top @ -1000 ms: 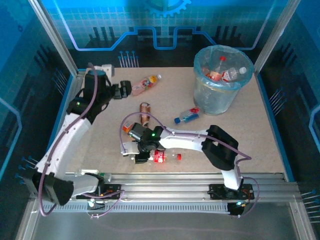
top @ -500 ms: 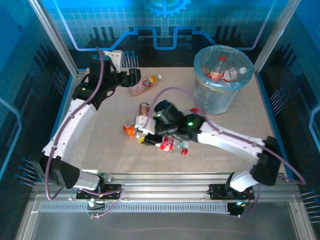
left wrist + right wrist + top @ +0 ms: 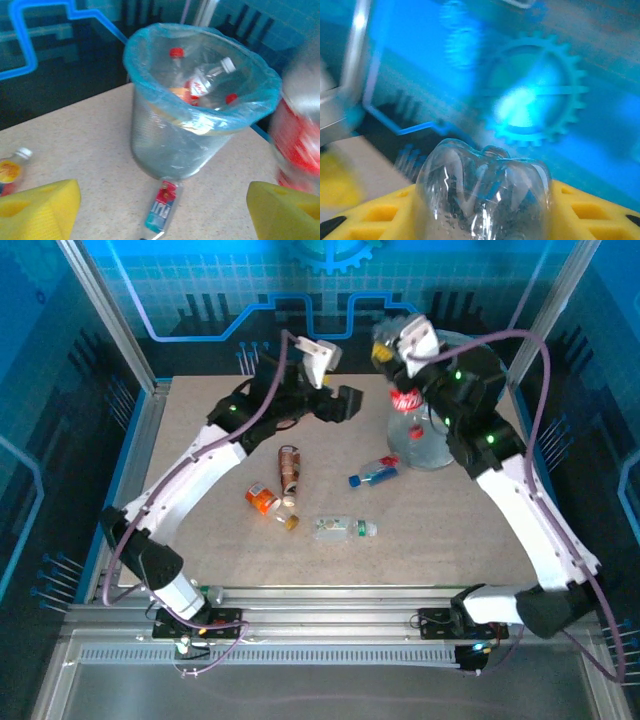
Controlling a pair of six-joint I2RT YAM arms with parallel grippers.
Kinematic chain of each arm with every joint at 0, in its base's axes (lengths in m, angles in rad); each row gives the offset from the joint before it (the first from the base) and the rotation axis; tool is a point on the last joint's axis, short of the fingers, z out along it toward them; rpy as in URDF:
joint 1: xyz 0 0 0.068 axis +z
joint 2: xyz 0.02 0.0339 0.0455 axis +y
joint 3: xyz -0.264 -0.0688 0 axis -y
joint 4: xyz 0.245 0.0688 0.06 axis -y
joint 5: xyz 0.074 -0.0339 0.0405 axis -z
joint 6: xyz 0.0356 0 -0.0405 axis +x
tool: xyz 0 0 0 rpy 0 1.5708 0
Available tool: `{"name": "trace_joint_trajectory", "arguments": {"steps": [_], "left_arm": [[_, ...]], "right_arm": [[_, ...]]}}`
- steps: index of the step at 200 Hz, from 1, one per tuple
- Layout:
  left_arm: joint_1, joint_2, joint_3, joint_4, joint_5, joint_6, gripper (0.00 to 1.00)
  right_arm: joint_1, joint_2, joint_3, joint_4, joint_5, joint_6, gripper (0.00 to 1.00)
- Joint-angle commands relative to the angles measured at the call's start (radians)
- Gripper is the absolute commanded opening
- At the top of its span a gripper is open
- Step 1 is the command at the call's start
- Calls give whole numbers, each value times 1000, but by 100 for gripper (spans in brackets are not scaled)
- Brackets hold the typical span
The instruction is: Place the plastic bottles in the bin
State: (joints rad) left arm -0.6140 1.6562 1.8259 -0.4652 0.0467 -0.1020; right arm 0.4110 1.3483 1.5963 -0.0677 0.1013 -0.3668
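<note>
Loose bottles (image 3: 340, 528) lie mid-frame on the speckled table (image 3: 480, 530). Upper right, the right gripper (image 3: 482, 212) clamps a red-labelled bottle (image 3: 408, 400) beside the bin (image 3: 455, 440). The left gripper (image 3: 340, 403) gapes empty.

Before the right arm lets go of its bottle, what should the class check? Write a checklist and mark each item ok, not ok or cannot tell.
1. Right gripper gripping the held bottle: ok, its base sits between the yellow fingers.
2. Held bottle above the opening of the bin: cannot tell; from the top it hangs at the bin's left rim.
3. Room in the bin: ok, the bottles inside lie well below the rim.
4. Left gripper out of the way: cannot tell; it is open, empty and close to the held bottle.
5. Table cleared: not ok; the blue-labelled bottle, the clear bottle and the brown bottle lie on it.
</note>
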Motion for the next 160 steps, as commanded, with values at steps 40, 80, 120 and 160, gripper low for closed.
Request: {"name": "trace_joint_trajectory", "arguments": {"steps": [40,80,120,160], "left_arm": [[-93,35,46,2,9,-8,87],[-95,0,-21,23,0,-27,88],[-95,-9,-52,30,0,-34,88],[-96,-10,-73,39,2,-42,88]], "right_arm": [[-192,299,183,300,175,-4,40],[-221,328,136,308,284,-62,41],[-277,289,26,282,270,11,42],[-303,253,-124,276,222,71,57]]}}
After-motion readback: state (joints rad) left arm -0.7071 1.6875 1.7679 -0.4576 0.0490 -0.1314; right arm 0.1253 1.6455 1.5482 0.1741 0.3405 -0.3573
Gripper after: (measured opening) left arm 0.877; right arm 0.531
